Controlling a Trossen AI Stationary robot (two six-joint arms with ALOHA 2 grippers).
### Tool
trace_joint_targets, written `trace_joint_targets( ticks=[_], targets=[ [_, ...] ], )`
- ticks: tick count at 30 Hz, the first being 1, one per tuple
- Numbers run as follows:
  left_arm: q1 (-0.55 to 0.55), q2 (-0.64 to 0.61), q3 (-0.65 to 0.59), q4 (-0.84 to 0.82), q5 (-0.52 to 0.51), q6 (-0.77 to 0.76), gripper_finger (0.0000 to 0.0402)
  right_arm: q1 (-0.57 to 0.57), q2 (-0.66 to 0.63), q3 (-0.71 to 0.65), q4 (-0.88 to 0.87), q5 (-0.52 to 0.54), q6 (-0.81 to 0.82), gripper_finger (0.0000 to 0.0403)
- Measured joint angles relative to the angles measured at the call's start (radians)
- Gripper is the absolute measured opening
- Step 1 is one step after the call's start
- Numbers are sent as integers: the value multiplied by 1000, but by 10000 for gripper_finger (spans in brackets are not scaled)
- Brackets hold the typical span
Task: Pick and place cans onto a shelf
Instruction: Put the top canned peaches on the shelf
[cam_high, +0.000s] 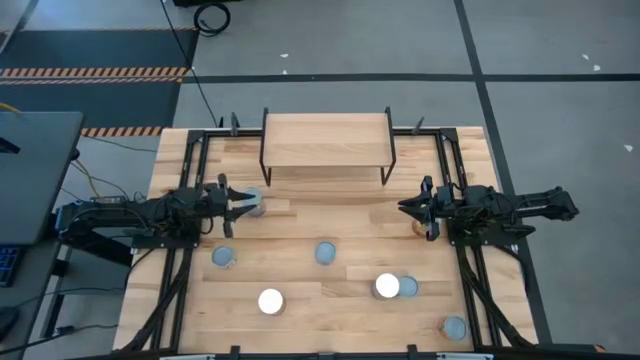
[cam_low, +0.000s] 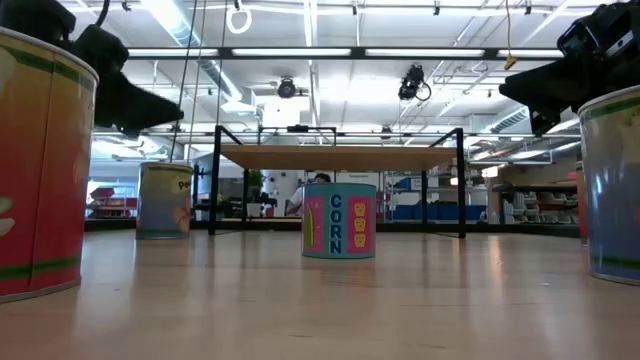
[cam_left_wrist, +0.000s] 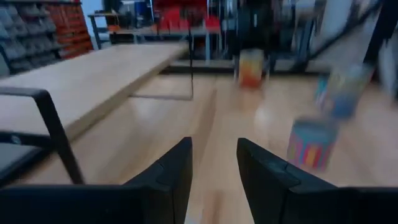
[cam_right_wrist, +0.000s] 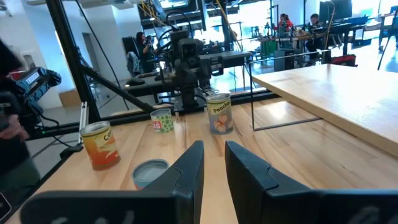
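The shelf stands at the far middle of the table, its wood top bare. Several cans stand upright on the tabletop: one just under my left gripper's fingertips, one beside my right gripper, a corn can in the middle, and others toward the near edge. My left gripper hovers level at the left, open, with nothing between its fingers. My right gripper hovers level at the right, open by a narrow gap, also holding nothing.
Black frame rails run along both sides of the table. In the low view, two cans stand close, at the left and the right. Bare wood lies between the shelf's legs and the middle can. People show in the room beyond.
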Motion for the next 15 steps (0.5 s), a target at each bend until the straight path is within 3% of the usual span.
trace_joint_targets(
  ticks=[4, 7, 9, 12, 15],
  targets=[
    [-1, 3, 0, 58, 10, -338, 133, 0, 0, 0, 1, 0, 0, 73],
    [0, 12, 0, 97, -108, -505, 133, 0, 0, 0, 7, 0, 0, 73],
    [0, 16, 5, 80, -135, -616, 133, 0, 0, 0, 12, 0, 0, 73],
    [-4, 49, 90, -18, -63, -699, 133, 0, 0, 0, 19, 0, 0, 73],
    [-5, 108, 252, -267, -25, -681, 133, 0, 0, 1, 31, 0, 0, 73]
  ],
)
